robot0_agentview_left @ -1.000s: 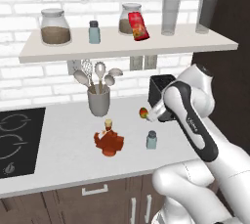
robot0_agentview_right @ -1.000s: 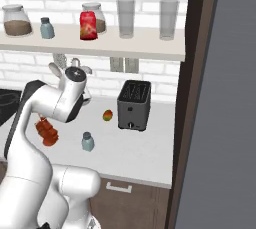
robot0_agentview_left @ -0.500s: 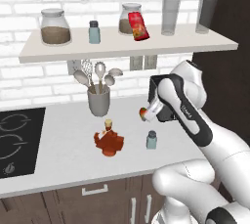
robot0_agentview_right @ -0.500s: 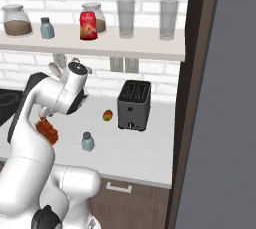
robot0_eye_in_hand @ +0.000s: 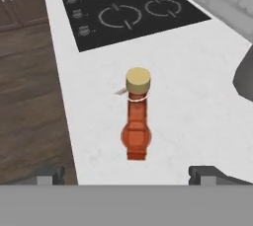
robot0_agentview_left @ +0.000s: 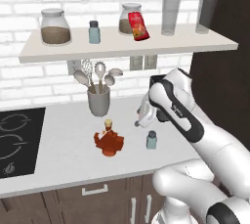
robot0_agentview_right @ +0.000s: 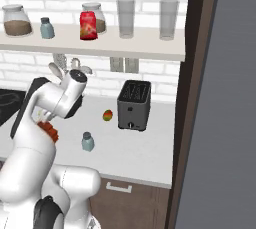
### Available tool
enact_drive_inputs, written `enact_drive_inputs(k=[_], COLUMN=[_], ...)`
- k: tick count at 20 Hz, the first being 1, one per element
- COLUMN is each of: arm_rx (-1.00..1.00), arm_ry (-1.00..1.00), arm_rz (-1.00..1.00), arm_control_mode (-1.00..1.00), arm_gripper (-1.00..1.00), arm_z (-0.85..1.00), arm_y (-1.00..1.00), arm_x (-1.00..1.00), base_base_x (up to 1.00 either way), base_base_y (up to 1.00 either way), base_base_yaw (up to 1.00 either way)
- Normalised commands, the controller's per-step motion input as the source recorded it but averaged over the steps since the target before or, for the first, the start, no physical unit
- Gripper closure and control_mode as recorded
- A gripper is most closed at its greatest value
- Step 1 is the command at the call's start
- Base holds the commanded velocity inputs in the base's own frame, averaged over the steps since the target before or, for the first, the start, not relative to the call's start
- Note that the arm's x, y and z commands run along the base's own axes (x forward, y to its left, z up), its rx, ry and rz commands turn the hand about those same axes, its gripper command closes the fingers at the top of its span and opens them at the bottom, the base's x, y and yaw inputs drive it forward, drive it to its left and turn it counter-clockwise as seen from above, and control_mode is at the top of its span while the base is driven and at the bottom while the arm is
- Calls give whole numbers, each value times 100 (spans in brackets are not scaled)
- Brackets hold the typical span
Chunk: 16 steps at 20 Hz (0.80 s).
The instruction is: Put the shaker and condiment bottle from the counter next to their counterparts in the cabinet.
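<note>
The counter point(robot0_agentview_left: 63, 154) was a broad pale worktop over dark brown fronts point(robot0_agentview_left: 58, 203) with metal handles, and a black hob point(robot0_agentview_left: 17, 140) was set into its left end. Behind it rose a white brick wall point(robot0_agentview_left: 44, 78) carrying a long beige shelf point(robot0_agentview_left: 127, 48). A dark panel point(robot0_agentview_right: 197, 98) closed the room off on the right.

On the shelf stood a jar point(robot0_agentview_left: 54, 26) of brown contents, a small shaker mate point(robot0_agentview_left: 94, 32) just right of it, a second jar point(robot0_agentview_left: 129, 18) with a red container point(robot0_agentview_left: 139, 26) leaning in front of it, and two tall glasses point(robot0_agentview_left: 170, 16).

On the counter the bottle point(robot0_agentview_left: 110, 141) stood upright near the front edge, below a grey utensil pot point(robot0_agentview_left: 98, 100) that sat against the wall. The shaker point(robot0_agentview_left: 152, 140) stood to the right of the bottle, apart from it. In the right base view a dark toaster point(robot0_agentview_right: 134, 105) stood further right near the wall, with a small red-green fruit point(robot0_agentview_right: 107, 116) beside it.

The gripper point(robot0_eye_in_hand: 126, 175) hung over the counter between bottle and shaker, its fingers spread wide and holding nothing. In the hand view the bottle point(robot0_eye_in_hand: 137, 116) lay straight ahead between the fingertips point(robot0_eye_in_hand: 49, 173), not touched, with the hob point(robot0_eye_in_hand: 133, 8) beyond it.
</note>
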Motion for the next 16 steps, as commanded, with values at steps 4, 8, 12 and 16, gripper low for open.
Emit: enact_drive_inputs(k=[4, 8, 12, 16], arm_rx=[3, 11, 2, 0], arm_ry=[0, -14, -11, -7], arm_rz=[17, 7, 0, 0], arm_control_mode=[-100, -100, -100, -100], arm_gripper=[-100, -100, -100, -100], arm_z=[-11, -44, -32, -38], arm_y=[0, -4, 4, 11], arm_x=[20, -5, 0, 0], base_base_x=[0, 0, 0, 0], base_base_y=[0, 0, 0, 0], base_base_yaw=[0, 0, 0, 0])
